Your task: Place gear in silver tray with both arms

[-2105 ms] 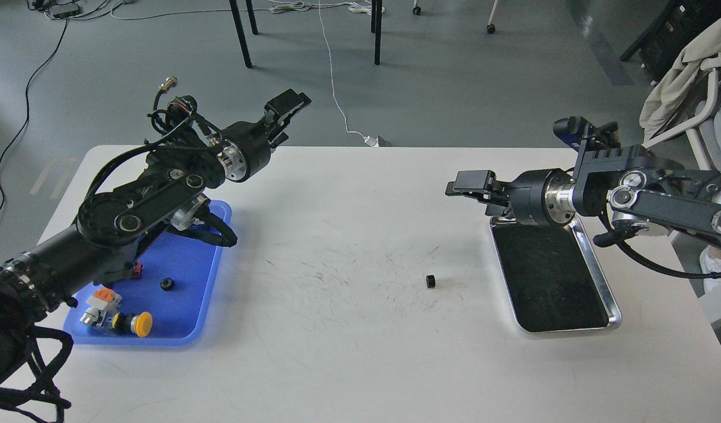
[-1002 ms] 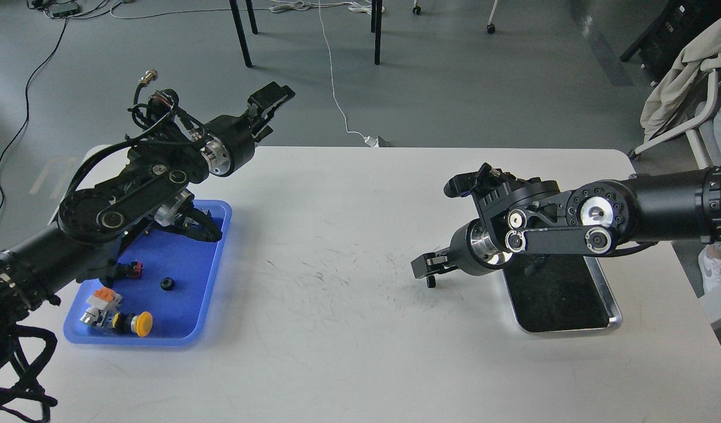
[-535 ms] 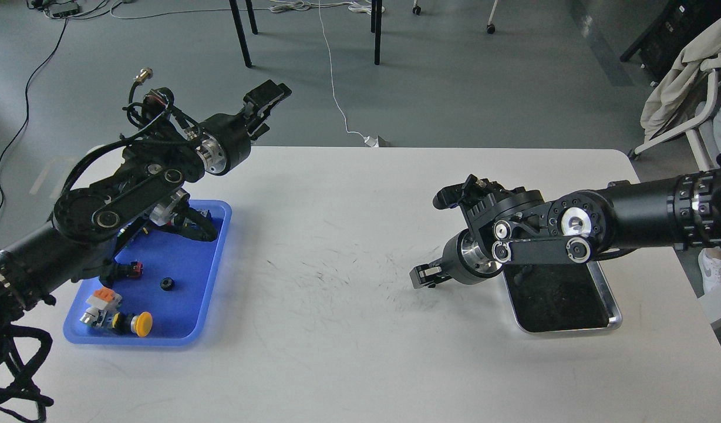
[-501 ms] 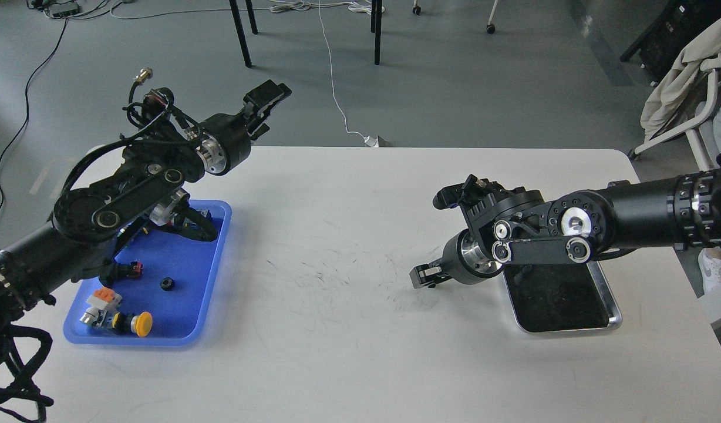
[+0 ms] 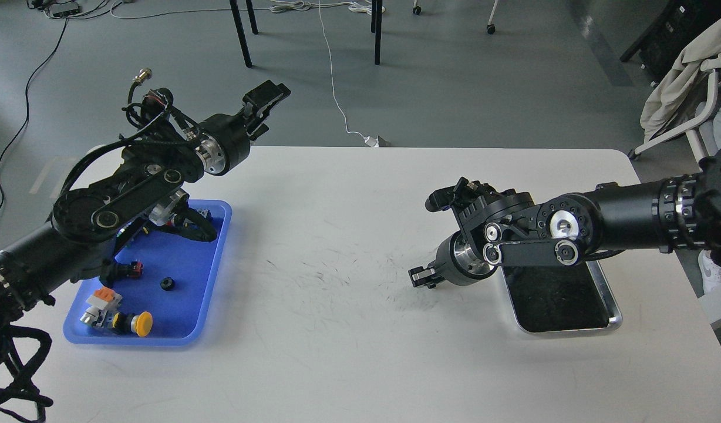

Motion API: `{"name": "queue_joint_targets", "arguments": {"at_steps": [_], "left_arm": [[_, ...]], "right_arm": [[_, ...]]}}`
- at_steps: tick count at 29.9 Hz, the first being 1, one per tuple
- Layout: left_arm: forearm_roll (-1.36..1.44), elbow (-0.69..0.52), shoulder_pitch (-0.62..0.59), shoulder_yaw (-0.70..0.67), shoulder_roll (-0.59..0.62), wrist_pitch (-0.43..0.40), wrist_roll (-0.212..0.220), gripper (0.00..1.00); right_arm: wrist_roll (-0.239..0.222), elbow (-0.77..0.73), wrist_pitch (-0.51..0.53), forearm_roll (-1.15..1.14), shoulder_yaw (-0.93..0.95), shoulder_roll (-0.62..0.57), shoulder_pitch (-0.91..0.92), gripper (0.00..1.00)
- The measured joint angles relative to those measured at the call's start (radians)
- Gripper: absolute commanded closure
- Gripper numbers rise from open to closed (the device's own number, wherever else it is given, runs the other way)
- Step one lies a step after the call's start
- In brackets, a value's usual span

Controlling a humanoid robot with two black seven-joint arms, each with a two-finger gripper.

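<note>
Head view of a white table [image 5: 349,352] with two black arms. The right arm enters from the right edge and reaches leftward and down, its wrist crossing the far-left part of the silver tray [image 5: 613,305]. The right gripper [image 5: 420,277] sits low at the table surface, just left of the tray and well clear of its rim. Its fingertips are small, dark and close together; whether they are clenched or parted cannot be told. No gear shows on the bare table beside the fingers; a gear between or under them would be hidden, and this cannot be judged. The tray's dark bottom shows no part in its visible area; its far-left portion is covered by the arm.

The left arm enters from the lower left and rises over the blue tray [image 5: 216,258]. The left gripper [image 5: 268,97] is held high beyond the table's far edge, pointing up and right, with nothing visible between its fingers; how far they are parted cannot be told.

In the blue tray lie a small black gear [image 5: 167,284], a yellow push-button [image 5: 140,323], an orange-and-white connector [image 5: 104,296] and a red-and-black part [image 5: 131,269], all well apart from both grippers.
</note>
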Motion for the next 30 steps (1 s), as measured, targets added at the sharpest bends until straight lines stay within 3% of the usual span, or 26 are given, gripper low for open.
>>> {"name": "queue_joint_targets", "arguments": {"at_steps": [8, 18, 24, 30], "left_arm": [[0.0, 0.0, -0.001, -0.001, 0.001, 0.0, 0.001, 0.02], [0.001, 0.0, -0.003, -0.002, -0.003, 0.002, 0.001, 0.02], [0.001, 0.0, -0.002, -0.001, -0.013, 0.002, 0.001, 0.02], [0.001, 0.0, -0.001, 0.0, -0.03, 0.002, 0.001, 0.02]], "right_arm": [[0.005, 0.009, 0.005, 0.004, 0.029, -0.054, 0.04, 0.99], [0.015, 0.107, 0.026, -0.022, 0.147, -0.43, 0.147, 0.98], [0.046, 0.067, 0.026, -0.206, 0.162, -0.582, 0.014, 0.98], [0.047, -0.064, -0.011, -0.268, 0.244, -0.563, -0.165, 0.96]]}}
